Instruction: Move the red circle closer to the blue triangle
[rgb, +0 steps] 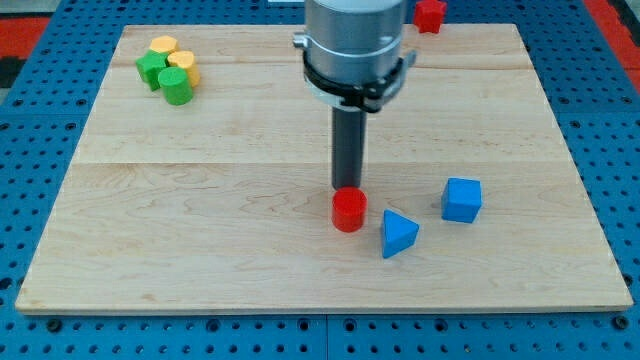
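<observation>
Red circle (349, 210) sits a little toward the view's bottom edge of the wooden table (200, 250), near the middle, with the blue triangle (399, 234) just beside it toward the view's bottom right, apart. My tip (348, 190) stands right at the circle's top side; I carry no gripper, only the rod. A blue cube (462, 199) lies right of the triangle. Green and yellow blocks (169, 69) cluster near the top left corner; a red block (430, 14) rests at the top edge.

wooden board (200, 150) (pale planks) | blue pegboard (30, 150) surround, perhaps metal | light even
</observation>
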